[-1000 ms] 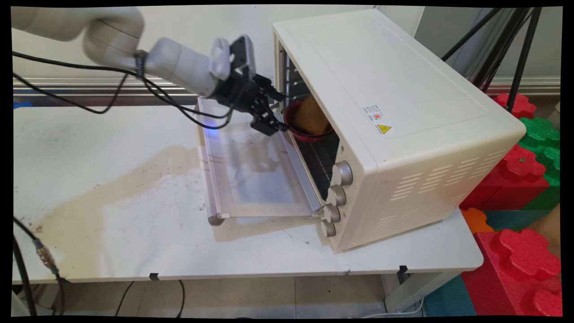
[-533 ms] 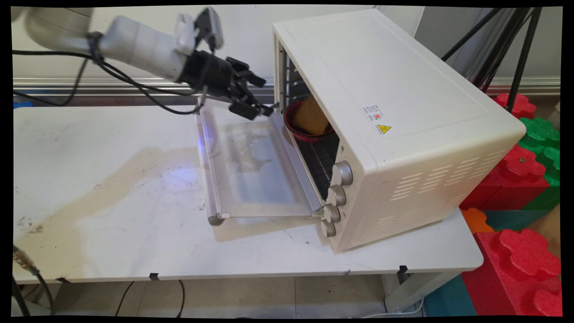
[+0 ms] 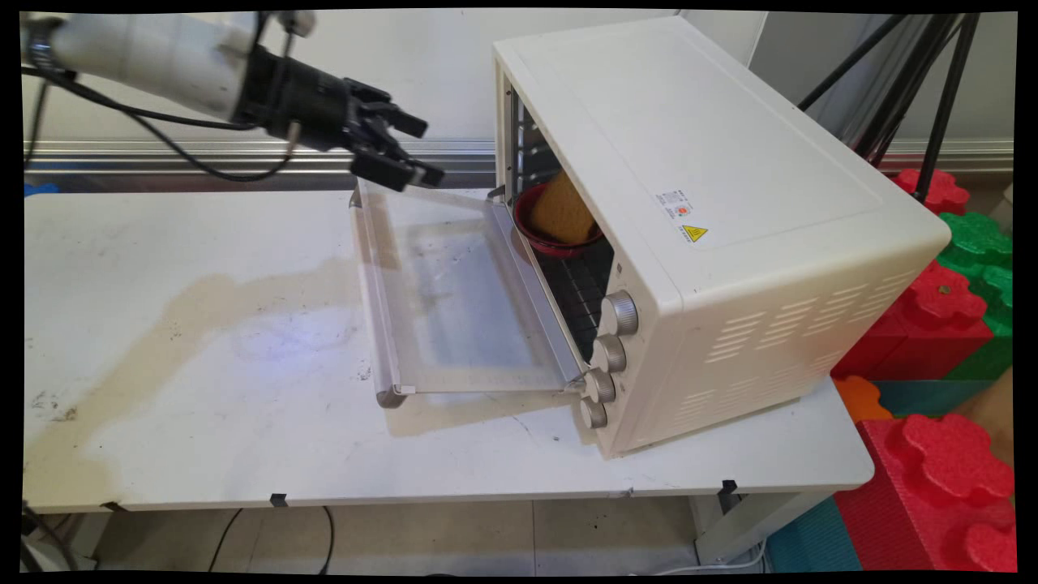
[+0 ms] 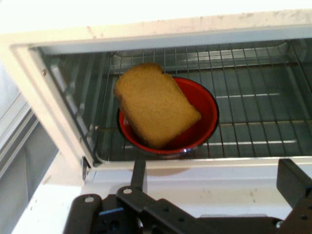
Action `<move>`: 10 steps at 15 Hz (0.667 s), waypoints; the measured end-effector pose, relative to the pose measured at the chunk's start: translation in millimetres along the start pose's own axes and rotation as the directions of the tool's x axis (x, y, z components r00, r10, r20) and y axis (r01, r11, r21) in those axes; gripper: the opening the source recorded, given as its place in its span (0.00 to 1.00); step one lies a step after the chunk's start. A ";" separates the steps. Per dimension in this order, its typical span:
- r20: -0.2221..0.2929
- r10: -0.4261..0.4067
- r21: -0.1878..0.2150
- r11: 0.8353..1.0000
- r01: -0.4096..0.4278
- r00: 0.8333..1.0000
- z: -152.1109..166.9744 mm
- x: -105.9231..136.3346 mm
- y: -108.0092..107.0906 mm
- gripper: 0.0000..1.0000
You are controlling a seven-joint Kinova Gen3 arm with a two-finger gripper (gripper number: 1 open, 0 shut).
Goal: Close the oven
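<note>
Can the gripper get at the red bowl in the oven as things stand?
Probably yes: the oven door lies flat open, the red bowl sits near the front of the rack, and nothing stands between it and the open gripper.

We are seeing the white arm [image 3: 146, 49] reaching in from the upper left, lying nearly level and slanting slightly downward to the right. Its black gripper [image 3: 422, 150] is hanging in the air with its 2 fingers [image 3: 405, 123] spread apart and nothing between them. Black cables [image 3: 186, 130] are trailing beneath the arm.
</note>
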 end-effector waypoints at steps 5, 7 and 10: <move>0.014 -0.048 -0.003 0.999 0.049 0.999 -40.3 -13.5 4.7 1.00; 0.030 -0.066 -0.006 0.998 0.066 0.997 -57.5 -22.5 7.7 1.00; 0.061 -0.080 -0.014 0.997 0.081 0.995 -76.9 -35.4 12.6 1.00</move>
